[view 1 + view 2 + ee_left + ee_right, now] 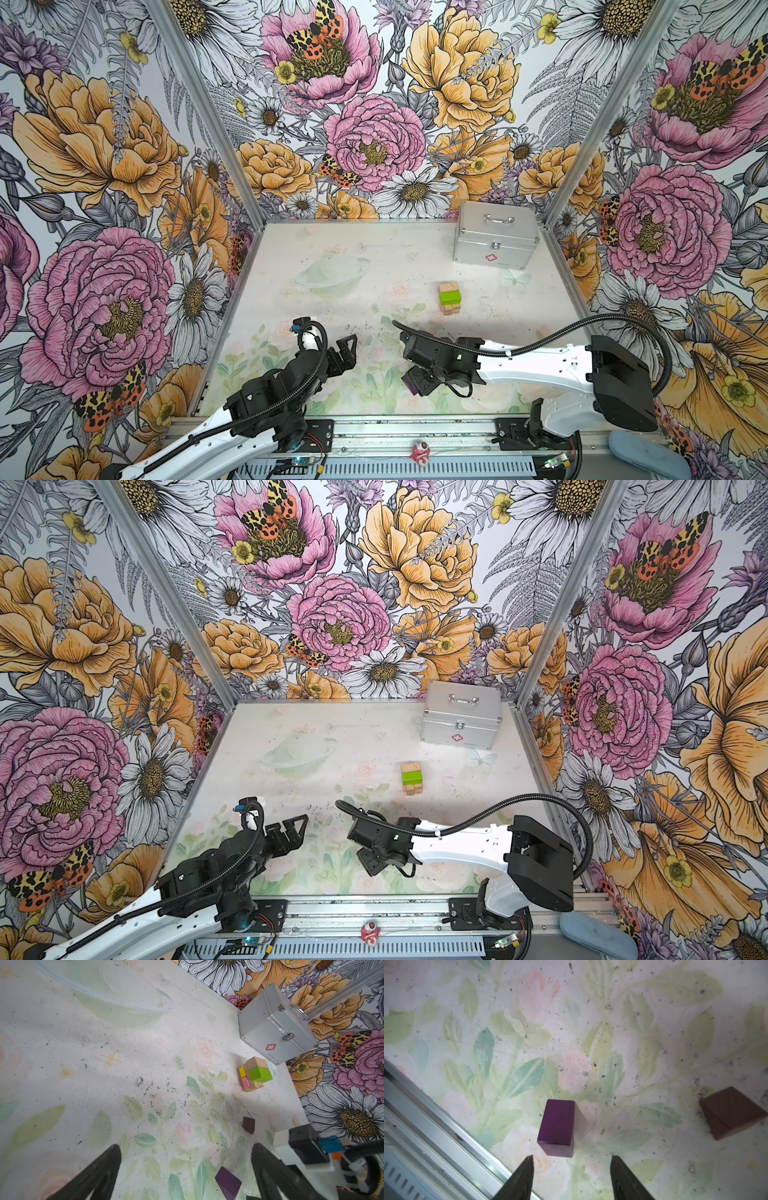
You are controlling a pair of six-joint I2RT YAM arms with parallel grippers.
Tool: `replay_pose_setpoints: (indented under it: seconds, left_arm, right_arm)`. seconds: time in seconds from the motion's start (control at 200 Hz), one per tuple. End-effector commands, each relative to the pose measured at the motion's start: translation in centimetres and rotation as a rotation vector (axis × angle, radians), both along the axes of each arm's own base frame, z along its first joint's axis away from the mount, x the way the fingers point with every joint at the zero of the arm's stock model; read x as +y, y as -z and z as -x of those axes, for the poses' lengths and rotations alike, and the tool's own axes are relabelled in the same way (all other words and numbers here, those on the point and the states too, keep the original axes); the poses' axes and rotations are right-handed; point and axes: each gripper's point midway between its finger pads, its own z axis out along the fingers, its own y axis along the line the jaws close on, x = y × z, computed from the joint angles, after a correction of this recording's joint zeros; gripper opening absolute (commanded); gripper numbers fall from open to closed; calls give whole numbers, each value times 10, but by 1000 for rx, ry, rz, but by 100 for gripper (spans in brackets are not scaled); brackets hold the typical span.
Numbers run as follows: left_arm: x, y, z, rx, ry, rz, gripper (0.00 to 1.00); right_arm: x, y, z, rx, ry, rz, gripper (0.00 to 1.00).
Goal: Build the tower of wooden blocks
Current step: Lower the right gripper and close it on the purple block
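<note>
Two loose bricks lie on the desk (332, 249) — one purple brick (558, 1126) by the near rail (436, 1118), and one dark-brown brick (733, 1113) a little farther off, toward the tower. My right gripper (572, 1157) hangs over the purple one with its jaws apart, gripping nothing; the brick sits just ahead of the fingertips, not between them. I'd ease forward until the pads flank its long sides, then close squarely and lift straight. The left gripper (186, 1145) waits wide apart, empty. The wood block tower (449, 297) stands right of centre, just nearer than the one silver case (494, 239). It shows one lime-green brick (260, 1074), one yellow brick (242, 1071) and one pink brick (245, 1082) — I can't count the tan ones.
</note>
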Motion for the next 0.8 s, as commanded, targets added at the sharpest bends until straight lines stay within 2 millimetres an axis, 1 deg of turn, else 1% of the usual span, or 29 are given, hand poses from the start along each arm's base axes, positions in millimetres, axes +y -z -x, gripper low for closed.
replay_pose_setpoints:
  seconds: [0.0,0.31,0.565,0.796]
  left_arm:
    - [1,3,2,18,1,7,99]
    - [3,5,2,17,-7,0,99]
    - [6,5,3,15,-12,-3,99]
    - [8,5,3,14,-17,-2,99]
  right_arm:
    - [17,-6,-4,-24,12,-38,61]
    - [24,8,-2,-8,3,-17,60]
    - [27,19,-1,5,-3,6,54]
    - [29,23,-3,1,-5,21,46]
